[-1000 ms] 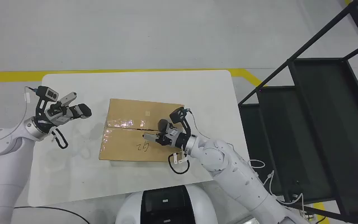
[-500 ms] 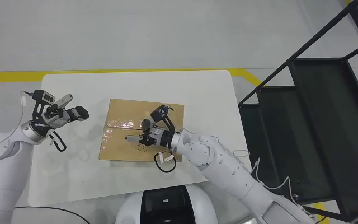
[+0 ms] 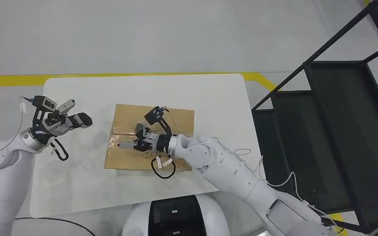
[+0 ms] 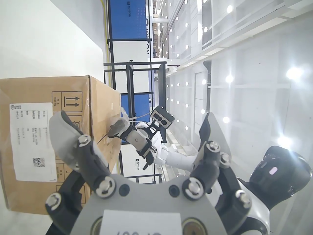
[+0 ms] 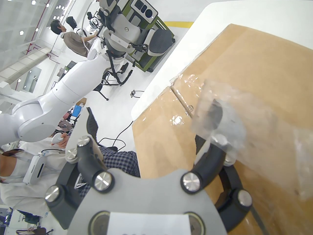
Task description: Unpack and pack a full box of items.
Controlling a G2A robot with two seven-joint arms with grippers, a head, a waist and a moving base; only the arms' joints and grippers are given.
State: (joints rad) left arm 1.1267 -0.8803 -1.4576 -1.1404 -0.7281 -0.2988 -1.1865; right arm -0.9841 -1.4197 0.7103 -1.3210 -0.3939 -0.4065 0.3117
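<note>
Cardboard box (image 3: 177, 120): closed, with glossy clear tape at the centre seam, standing mid-table on the white table (image 3: 207, 97).

Right jaws: low over the box top at the seam, toward the box's left end, and spread wide. A crumpled strip of clear tape (image 5: 234, 116) drapes one finger.

Left jaws: above the table's left part, apart from the box and facing its labelled side. They are spread wide and hold nothing.
</note>
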